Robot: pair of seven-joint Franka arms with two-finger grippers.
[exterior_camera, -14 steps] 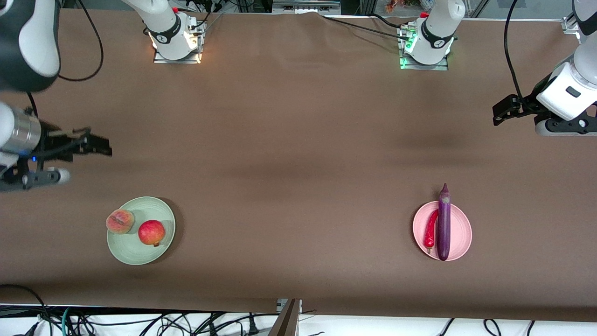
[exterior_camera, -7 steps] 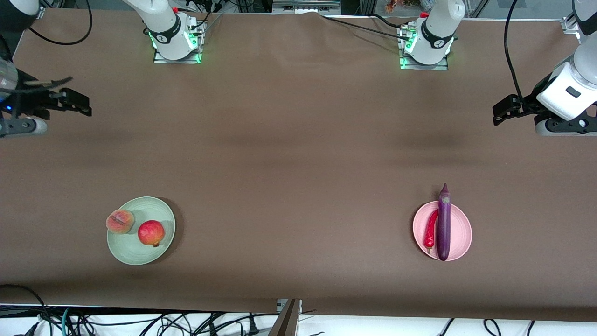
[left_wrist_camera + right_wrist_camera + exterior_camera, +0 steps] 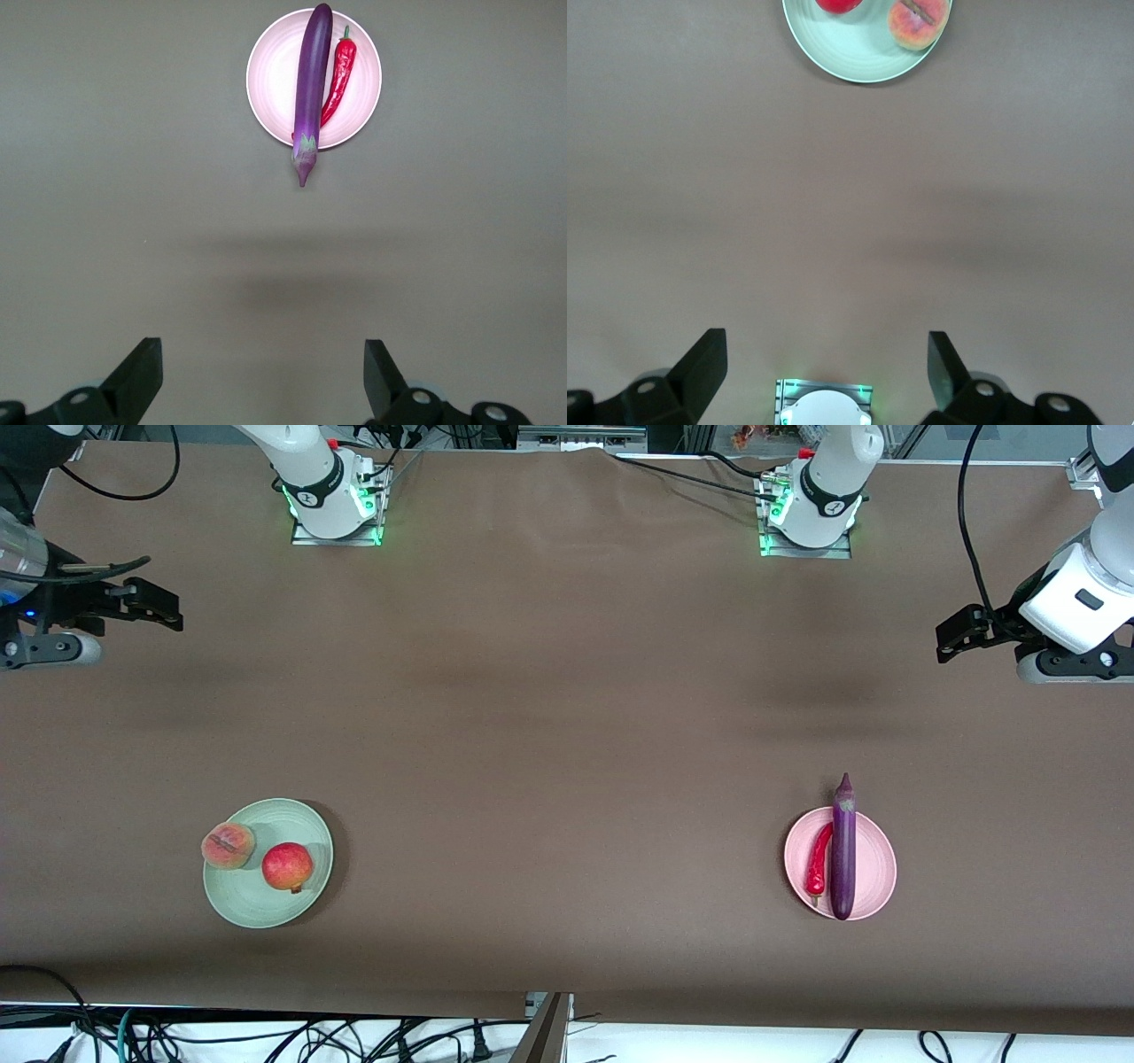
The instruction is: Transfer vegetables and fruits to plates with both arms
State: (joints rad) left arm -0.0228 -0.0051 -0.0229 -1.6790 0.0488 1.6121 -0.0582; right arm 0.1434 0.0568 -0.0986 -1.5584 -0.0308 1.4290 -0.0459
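The peach (image 3: 228, 845) and the red-orange pomegranate-like fruit (image 3: 288, 866) lie on the mint green plate (image 3: 257, 905) toward the right arm's end of the table. The purple eggplant (image 3: 842, 850) and red chili (image 3: 819, 861) lie side by side on the pink plate (image 3: 877, 861) toward the left arm's end. The eggplant's cap overhangs the rim. My right gripper (image 3: 168, 609) is open and empty, up over bare table at its end. My left gripper (image 3: 948, 640) is open and empty over bare table at its end. The left wrist view shows the eggplant (image 3: 310, 80), chili (image 3: 340, 73) and pink plate (image 3: 270, 80). The right wrist view shows the mint plate (image 3: 850, 49) and peach (image 3: 919, 22).
The two arm bases (image 3: 332, 500) (image 3: 811, 509) stand at the table edge farthest from the front camera, lit green. The right arm's base (image 3: 824, 409) shows between the jaws in the right wrist view. Brown table (image 3: 567, 735) stretches between the plates. Cables hang past the edge nearest the front camera.
My right gripper has drawn away from the mint plate toward the robots' edge of the table, then settled. The left arm, fruits and vegetables have not moved.
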